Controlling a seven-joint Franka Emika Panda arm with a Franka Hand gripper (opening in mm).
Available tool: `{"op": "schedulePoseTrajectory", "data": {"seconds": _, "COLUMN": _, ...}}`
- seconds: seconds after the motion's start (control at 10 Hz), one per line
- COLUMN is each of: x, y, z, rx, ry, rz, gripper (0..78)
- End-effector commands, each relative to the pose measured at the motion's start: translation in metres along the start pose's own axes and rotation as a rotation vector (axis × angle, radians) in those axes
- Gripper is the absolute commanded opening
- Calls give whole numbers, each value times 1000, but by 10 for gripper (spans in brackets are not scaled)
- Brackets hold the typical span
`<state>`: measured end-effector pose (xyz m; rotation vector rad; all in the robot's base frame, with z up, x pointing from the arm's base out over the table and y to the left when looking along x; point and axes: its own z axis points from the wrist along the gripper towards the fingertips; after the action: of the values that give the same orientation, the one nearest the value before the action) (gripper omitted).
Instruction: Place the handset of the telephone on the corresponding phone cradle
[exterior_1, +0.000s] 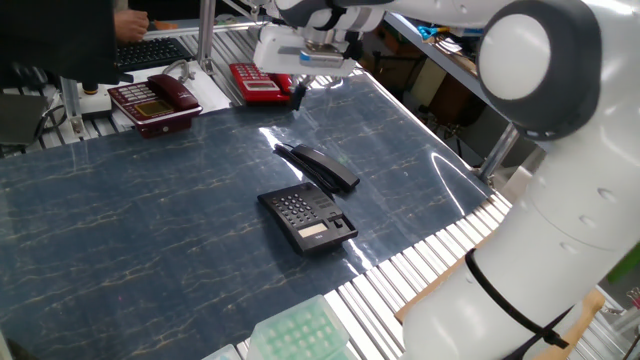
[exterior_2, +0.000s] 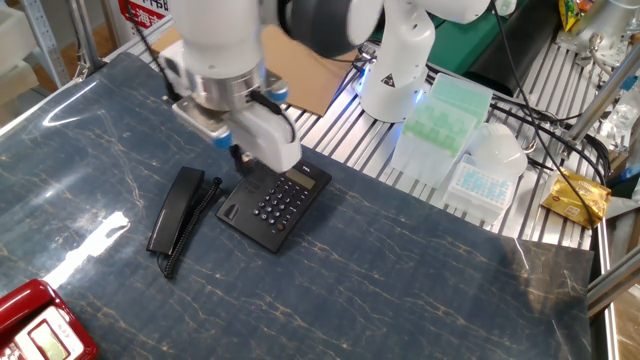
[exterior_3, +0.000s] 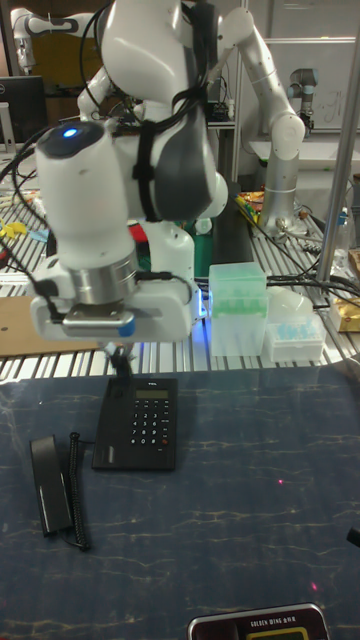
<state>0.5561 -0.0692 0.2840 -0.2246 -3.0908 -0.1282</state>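
Handset (exterior_2: 176, 208): flat on the table at about 9 o'clock of the telephone (exterior_2: 275, 199), just beside it and roughly parallel, coiled cord (exterior_2: 189, 228) lying between the two; not lifted.
Phone cradle (exterior_2: 238, 196): bare strip along the base's left side, nothing resting in it.
Gripper (exterior_2: 240, 156): up in the air near the base's 12 o'clock end, touching neither piece; fingers mostly hidden under the white wrist housing, but clenched, with nothing held.
Done: nothing visible yet.
Left: reach over to the handset, grasp, lift, set into the cradle.
Risk: cord likely to drag or snag.
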Motion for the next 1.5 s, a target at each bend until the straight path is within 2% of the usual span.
{"op": "schedulePoseTrajectory", "data": {"seconds": 0.1, "x": -24, "y": -39, "z": 25, "rx": -9, "ry": -43, "rz": -97, "gripper": 0}}
{"op": "schedulePoseTrajectory", "data": {"seconds": 0.5, "x": -43, "y": -69, "z": 38, "rx": -6, "ry": -48, "rz": -190, "gripper": 0}}
{"op": "schedulePoseTrajectory", "data": {"seconds": 0.8, "x": -53, "y": -87, "z": 43, "rx": -5, "ry": -53, "rz": -234, "gripper": 0}}
{"op": "schedulePoseTrajectory", "data": {"seconds": 1.2, "x": -59, "y": -99, "z": 53, "rx": -1, "ry": -54, "rz": -266, "gripper": 0}}
{"op": "schedulePoseTrajectory", "data": {"seconds": 1.3, "x": -61, "y": -105, "z": 61, "rx": 7, "ry": -63, "rz": -281, "gripper": 0}}
{"op": "schedulePoseTrajectory", "data": {"seconds": 1.5, "x": -62, "y": -108, "z": 67, "rx": 4, "ry": -63, "rz": -284, "gripper": 0}}
